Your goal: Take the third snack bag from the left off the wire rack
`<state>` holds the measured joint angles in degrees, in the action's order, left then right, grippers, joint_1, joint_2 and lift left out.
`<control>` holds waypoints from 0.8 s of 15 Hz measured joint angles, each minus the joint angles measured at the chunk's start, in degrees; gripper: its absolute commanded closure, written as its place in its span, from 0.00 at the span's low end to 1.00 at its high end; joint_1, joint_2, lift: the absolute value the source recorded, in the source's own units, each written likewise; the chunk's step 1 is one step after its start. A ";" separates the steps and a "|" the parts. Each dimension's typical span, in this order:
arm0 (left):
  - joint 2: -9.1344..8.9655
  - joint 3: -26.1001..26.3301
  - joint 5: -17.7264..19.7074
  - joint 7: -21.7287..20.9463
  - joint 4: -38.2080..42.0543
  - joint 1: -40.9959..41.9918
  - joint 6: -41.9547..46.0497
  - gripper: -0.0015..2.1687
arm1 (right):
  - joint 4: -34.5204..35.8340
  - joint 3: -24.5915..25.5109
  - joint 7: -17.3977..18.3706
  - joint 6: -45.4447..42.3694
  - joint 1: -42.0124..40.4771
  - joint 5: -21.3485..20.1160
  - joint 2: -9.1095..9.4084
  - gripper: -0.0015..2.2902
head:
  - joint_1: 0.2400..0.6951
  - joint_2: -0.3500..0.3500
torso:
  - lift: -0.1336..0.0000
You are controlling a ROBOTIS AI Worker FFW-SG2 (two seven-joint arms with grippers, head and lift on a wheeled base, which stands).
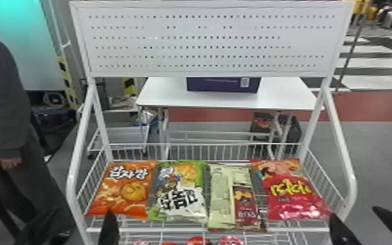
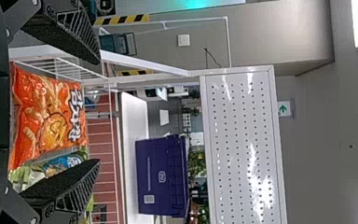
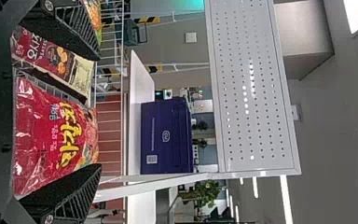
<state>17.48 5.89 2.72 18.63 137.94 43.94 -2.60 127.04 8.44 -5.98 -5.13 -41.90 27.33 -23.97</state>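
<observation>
Snack bag, pale green and red [image 1: 232, 198]: third from left, flat on the wire rack [image 1: 205, 151], ahead of and between both grippers. Right gripper [image 3: 95, 109]: fingers apart, facing the red bag [image 1: 289, 192]. Left gripper [image 2: 93, 109]: fingers apart, facing the orange bag [image 1: 123, 189].

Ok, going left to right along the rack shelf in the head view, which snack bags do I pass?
orange bag → green-and-white bag → pale green and dark red bag, the third from the left → red bag
</observation>
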 measured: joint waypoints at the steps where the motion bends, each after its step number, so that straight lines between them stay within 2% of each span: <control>1: 0.01 0.00 -0.01 0.00 0.00 0.03 0.00 0.07 | 0.04 0.00 0.07 0.00 -0.01 0.00 -0.01 0.03 | 0.57 0.50 | 1.00; 12: -0.01 -0.03 -0.13 0.07 0.06 0.18 0.00 0.07 | -0.30 -0.19 1.41 0.87 0.23 0.10 0.10 0.03 | 0.57 0.50 | 1.00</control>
<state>17.48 5.86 2.59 18.70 138.00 44.12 -2.60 126.74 8.25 -4.57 -4.26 -41.68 27.43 -23.87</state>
